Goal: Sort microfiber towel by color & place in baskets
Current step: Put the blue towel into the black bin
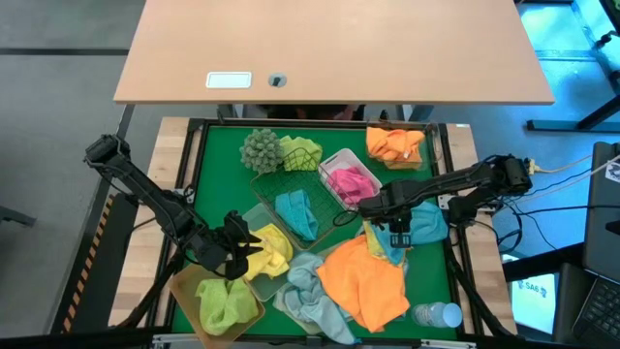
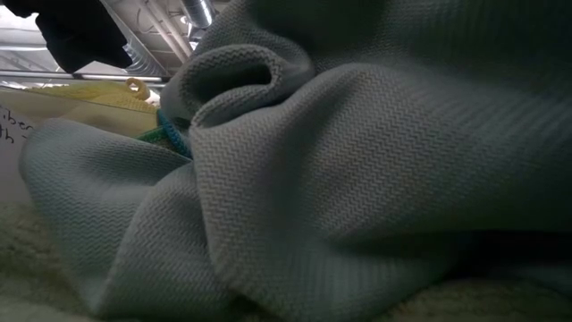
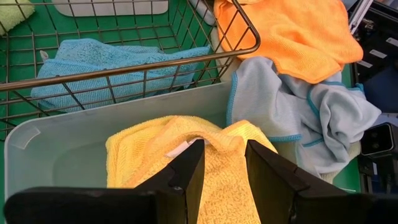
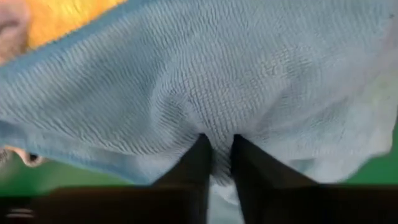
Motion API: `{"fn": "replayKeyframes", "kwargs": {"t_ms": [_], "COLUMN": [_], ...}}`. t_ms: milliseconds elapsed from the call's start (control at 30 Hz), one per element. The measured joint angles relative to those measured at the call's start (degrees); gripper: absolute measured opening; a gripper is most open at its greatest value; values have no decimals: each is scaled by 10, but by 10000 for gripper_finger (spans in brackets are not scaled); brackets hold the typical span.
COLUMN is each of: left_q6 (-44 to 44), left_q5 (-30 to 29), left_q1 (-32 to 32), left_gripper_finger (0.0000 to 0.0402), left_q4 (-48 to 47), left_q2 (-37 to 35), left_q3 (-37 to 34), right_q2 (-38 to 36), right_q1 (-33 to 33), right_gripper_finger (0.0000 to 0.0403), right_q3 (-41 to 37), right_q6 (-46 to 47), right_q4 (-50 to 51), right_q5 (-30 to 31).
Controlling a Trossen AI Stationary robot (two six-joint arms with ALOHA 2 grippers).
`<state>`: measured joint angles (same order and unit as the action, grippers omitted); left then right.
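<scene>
The right hand (image 1: 398, 236) is down on a light blue towel (image 1: 426, 225) near the right side of the green worktop (image 1: 218, 160), and in its wrist view the two dark fingers (image 4: 200, 163) are nearly closed, pinching a fold of that blue cloth (image 4: 249, 81) between them. The left hand (image 1: 239, 250) sits over a frosted clear bin (image 3: 56, 152) toward the front left; its fingers (image 3: 186, 171) stand partly apart above a ridge of a yellow towel (image 3: 186, 155) lying in that bin, not touching the cloth. Beside the bin, a brown wire basket (image 1: 291, 189) holds a blue towel (image 1: 298, 213). A clear bin (image 1: 341, 161) just beyond it holds a pink towel (image 1: 351, 182), and an orange towel (image 1: 395, 145) fills a basket at the far right corner. A lime green towel (image 1: 221, 302) lies in an amber bin (image 1: 184, 291) at the front left. A large orange towel (image 1: 366, 281) is spread loose at the front, touching a pale blue-grey towel (image 1: 308, 291) beside it. A bobbly grey-green ball (image 1: 260, 148) rests at the back, next to a lime green cloth (image 1: 300, 153), and a clear bottle (image 1: 438, 314) lies at the front right corner. The low view is filled by pale grey-blue cloth (image 2: 357, 179) close to the lens.
</scene>
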<state>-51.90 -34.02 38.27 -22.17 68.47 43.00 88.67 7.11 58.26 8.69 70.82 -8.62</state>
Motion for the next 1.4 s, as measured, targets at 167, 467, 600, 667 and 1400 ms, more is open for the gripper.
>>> {"fn": "replayKeyframes", "kwargs": {"t_ms": [167,467,600,667,1400], "left_q6": [0,0,0,0,0], "left_q5": [0,0,0,0,-19], "left_q1": [0,0,0,0,0], "left_gripper_finger": [112,112,112,112,112], "left_q4": [0,4,5,6,9], "left_q2": [0,0,0,0,0], "left_q3": [0,0,0,0,0], "right_q2": [0,-5,-12,-13,-6], "right_q1": [0,0,0,0,0], "right_gripper_finger": [17,9,9,5,5], "right_q3": [0,107,205,262,608], "right_q6": [-1,-12,-20,-30,-186], "right_q4": [-15,24,60,78,-180], "right_q5": [0,-43,-6,21,124]}}
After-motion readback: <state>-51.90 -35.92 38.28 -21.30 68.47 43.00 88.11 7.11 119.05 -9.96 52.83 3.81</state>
